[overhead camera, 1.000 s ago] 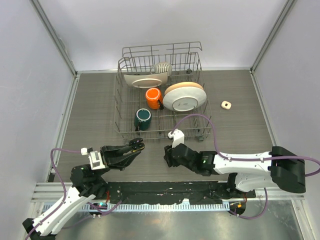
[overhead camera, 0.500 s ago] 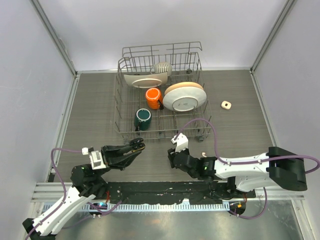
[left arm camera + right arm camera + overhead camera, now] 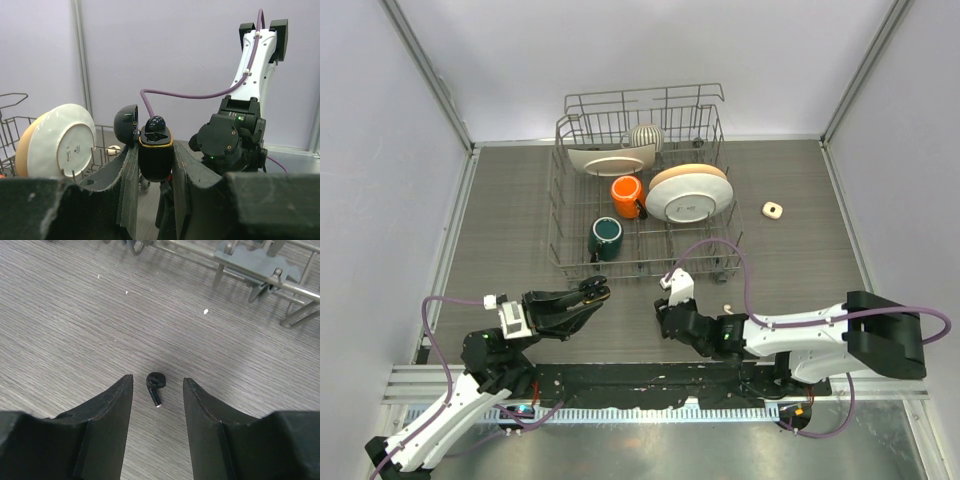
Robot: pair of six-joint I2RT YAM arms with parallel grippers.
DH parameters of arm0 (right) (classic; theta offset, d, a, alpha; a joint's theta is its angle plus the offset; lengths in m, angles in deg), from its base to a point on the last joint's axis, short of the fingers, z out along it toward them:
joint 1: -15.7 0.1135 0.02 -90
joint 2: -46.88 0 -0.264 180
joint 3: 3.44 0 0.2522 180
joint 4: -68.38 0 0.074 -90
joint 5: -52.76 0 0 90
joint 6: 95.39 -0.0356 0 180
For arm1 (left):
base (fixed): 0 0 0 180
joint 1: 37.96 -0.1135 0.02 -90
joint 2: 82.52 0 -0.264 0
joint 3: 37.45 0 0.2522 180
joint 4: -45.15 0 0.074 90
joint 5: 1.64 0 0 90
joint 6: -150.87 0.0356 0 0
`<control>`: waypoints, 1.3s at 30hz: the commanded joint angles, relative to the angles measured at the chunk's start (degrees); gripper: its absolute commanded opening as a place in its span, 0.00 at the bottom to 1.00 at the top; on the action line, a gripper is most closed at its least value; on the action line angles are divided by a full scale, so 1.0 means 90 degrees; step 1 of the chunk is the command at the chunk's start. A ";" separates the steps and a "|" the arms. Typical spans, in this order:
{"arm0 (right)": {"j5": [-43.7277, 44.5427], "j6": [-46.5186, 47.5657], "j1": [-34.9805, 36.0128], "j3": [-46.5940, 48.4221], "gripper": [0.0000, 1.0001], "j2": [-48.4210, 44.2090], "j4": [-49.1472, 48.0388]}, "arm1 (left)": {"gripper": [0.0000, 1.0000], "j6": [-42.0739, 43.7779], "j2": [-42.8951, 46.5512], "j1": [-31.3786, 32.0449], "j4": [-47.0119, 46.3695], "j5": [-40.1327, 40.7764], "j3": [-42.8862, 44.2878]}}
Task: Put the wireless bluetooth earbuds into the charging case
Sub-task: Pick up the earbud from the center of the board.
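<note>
Left gripper clamped on black charging case, lid flipped open, near tabletop's front edge, left of centre. Right gripper low over tabletop, jaws apart, black earbud lying untouched on wood grain between fingertips, near middle of front edge, just before dish rack. Cream-white earbud lies right of it, beside right arm. Small cream object, possibly second case, toward right edge. Rack holds cream plate, orange mug, green mug
</note>
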 commanded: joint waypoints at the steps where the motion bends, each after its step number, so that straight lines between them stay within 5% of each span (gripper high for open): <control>1: 0.0191 -0.0315 0.0028 0.0239 0.49 0.0311 -0.0104 | 0.00 0.0006 0.0328 0.0015 -0.0263 0.0055 -0.0793; 39: -0.0229 -0.0521 -0.0167 0.0649 0.39 0.1289 0.0052 | 0.00 -0.0023 0.0328 0.0025 -0.0146 0.0045 -0.0793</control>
